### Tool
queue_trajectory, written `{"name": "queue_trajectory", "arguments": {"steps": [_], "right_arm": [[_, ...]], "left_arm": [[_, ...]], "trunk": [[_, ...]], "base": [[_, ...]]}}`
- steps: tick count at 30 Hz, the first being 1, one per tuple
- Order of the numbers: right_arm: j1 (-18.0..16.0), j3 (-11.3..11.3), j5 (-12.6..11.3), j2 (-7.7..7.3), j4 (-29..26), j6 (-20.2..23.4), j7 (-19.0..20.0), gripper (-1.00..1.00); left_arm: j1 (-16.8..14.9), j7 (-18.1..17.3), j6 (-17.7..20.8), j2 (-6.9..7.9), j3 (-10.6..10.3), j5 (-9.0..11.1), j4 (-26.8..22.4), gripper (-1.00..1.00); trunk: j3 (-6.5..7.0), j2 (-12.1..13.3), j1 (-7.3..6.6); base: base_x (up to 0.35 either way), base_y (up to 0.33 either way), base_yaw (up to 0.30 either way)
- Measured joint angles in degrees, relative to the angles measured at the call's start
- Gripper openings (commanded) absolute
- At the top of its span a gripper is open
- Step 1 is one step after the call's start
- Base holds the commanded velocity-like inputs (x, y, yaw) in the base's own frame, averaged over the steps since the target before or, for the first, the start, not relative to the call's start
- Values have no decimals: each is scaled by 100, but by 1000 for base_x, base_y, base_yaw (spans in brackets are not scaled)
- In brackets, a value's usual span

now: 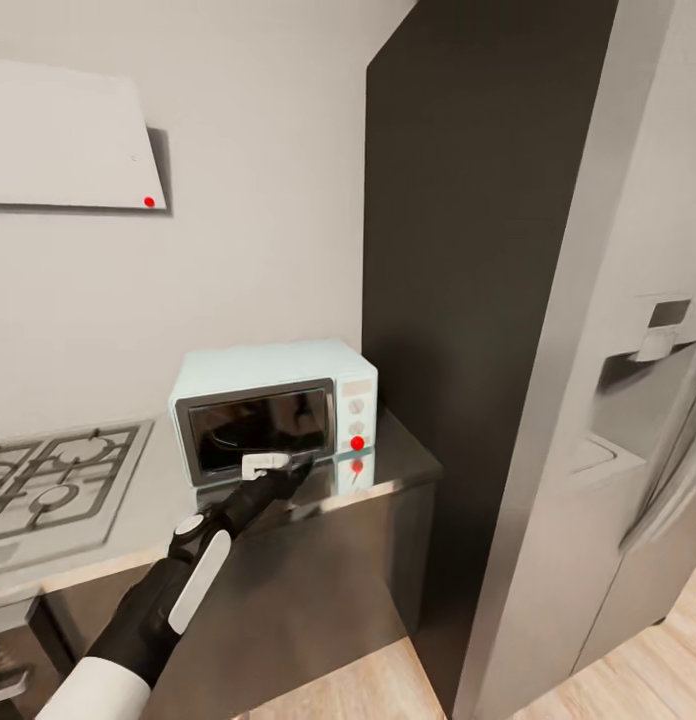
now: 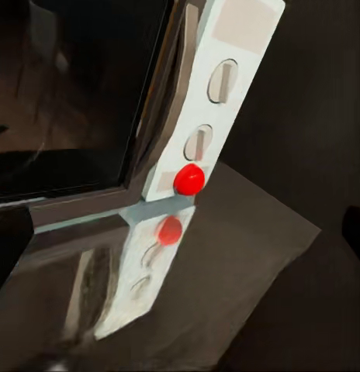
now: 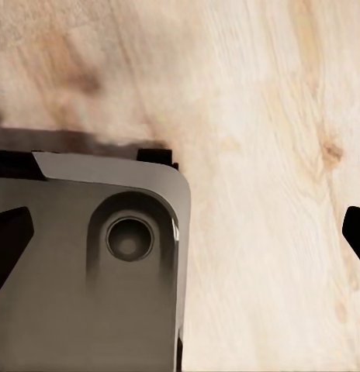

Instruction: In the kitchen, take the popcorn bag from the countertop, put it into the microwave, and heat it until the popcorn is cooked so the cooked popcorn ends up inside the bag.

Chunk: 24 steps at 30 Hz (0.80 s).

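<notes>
On the countertop (image 1: 388,470) sits the microwave (image 1: 273,410), door shut, the left gripper (image 1: 288,468) reaching its lower front edge at seven o'clock of the red knob (image 2: 188,179); I cannot tell its jaw state. The right gripper (image 3: 180,232) is hanging wide open over the floor (image 3: 265,116).

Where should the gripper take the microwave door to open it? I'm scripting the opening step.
A judgement: the microwave door is shut, its glass flat and flush. The upright handle at its right edge is the one part standing out. Come straight from the front, where the left gripper already is, fingers around the handle.
</notes>
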Motion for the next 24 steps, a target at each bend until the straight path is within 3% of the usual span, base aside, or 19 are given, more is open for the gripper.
{"name": "queue_trajectory", "arguments": {"steps": [3, 4, 5, 8, 11, 13, 14, 16, 18, 21, 24], "right_arm": [[0, 7, 22, 12, 0, -1, 8, 100], [0, 10, 30, 18, 0, 3, 14, 100], [0, 13, 34, 32, 0, 19, 17, 100], [0, 11, 22, 15, 0, 11, 16, 100], [0, 5, 4, -3, 0, 16, 14, 100], [0, 6, 5, 3, 0, 24, 14, 100], [0, 5, 5, 4, 0, 24, 13, 100], [0, 7, 6, 5, 0, 31, -2, 100], [0, 19, 19, 25, 0, 34, -16, 100], [0, 14, 22, 27, 0, 34, -26, 100], [0, 22, 23, 28, 0, 34, -26, 100]], "left_arm": [[0, 1, 101, -104, -23, 23, 54, 100], [0, -2, 308, -154, -36, 18, 14, 100], [0, -16, 1095, -209, -49, 53, -152, 100], [1, -11, 1649, -345, -67, 101, 41, 100], [2, 8, 1763, -519, -67, 74, 1084, 100], [3, 30, 1758, -574, -60, 54, 2651, 100], [2, 33, 1755, -586, -58, 70, 2976, 100], [10, 52, 1618, -632, -46, 72, 4228, 100], [8, 229, 805, -668, -21, 39, 5891, 100], [38, 571, 157, -672, -7, 76, 6556, 100], [209, 656, -135, -653, 0, 81, 6627, 100]], "trunk": [[0, 0, 0], [0, 0, 0], [0, 0, 0], [0, 0, 0], [-1, 0, 1], [-2, 1, 1], [-1, 0, 0], [-2, 0, 1], [-2, -1, 0], [-1, -1, 0], [-1, 0, 0]], "base": [[-346, 0, 0], [-347, 0, 0], [-347, 0, 0], [-347, 0, 0], [-347, 0, 0], [-348, 0, 0], [-348, 0, 0], [-348, 0, 0], [-348, 0, 0], [-348, 0, 0], [-347, 0, 0]]}}
